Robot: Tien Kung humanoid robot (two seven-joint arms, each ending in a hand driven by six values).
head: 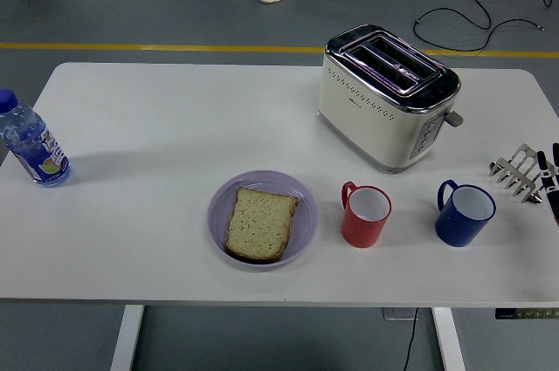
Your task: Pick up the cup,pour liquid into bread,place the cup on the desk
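Bread slice (260, 223) lies on a lilac round plate (301, 189) near the white surface (175, 127) front edge; red and blue mugs (365, 216) (464, 214) stand upright rightward. Right robot hand (551, 177) at right edge, grip indeterminate. Stage ambiguous: before lifting or after return.

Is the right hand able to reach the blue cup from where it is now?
Probably yes. The right hand is just entering at the right edge, beside the toast rack, which stands partly between it and the blue cup.
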